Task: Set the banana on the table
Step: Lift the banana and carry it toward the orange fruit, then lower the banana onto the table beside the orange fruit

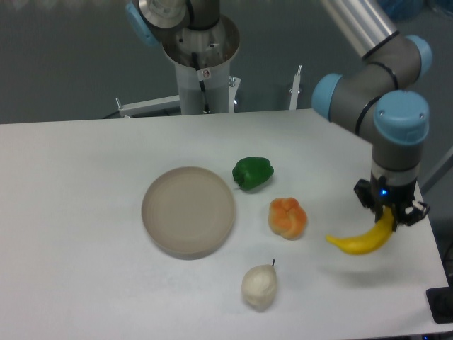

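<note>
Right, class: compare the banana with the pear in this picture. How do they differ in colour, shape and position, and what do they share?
Colour: the banana is bright yellow; the pear is whitish.
Shape: the banana is long and curved; the pear is rounded, with a thin dark stem on top.
Position: the banana hangs from the gripper, jaws shut on one end, above the table; the pear stands on the table untouched.
Shared: both look like smooth toy fruit.

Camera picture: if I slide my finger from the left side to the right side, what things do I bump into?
Plate → pear → orange fruit → banana, held up by the gripper. The green pepper sits above the pear, so I leave it out of the order.
</note>
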Action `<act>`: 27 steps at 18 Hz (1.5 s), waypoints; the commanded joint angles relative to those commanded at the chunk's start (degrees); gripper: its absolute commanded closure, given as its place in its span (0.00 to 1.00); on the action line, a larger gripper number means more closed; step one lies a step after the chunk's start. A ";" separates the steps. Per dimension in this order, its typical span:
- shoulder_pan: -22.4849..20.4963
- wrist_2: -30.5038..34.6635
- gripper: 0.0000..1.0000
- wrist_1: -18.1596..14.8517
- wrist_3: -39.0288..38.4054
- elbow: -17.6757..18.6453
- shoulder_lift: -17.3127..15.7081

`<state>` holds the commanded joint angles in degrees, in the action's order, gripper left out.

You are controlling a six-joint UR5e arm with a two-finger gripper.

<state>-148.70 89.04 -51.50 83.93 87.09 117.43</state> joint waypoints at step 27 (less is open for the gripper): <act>-7.04 -4.93 0.70 0.35 10.11 14.25 -1.76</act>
<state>-155.74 84.11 -51.15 94.04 101.34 115.66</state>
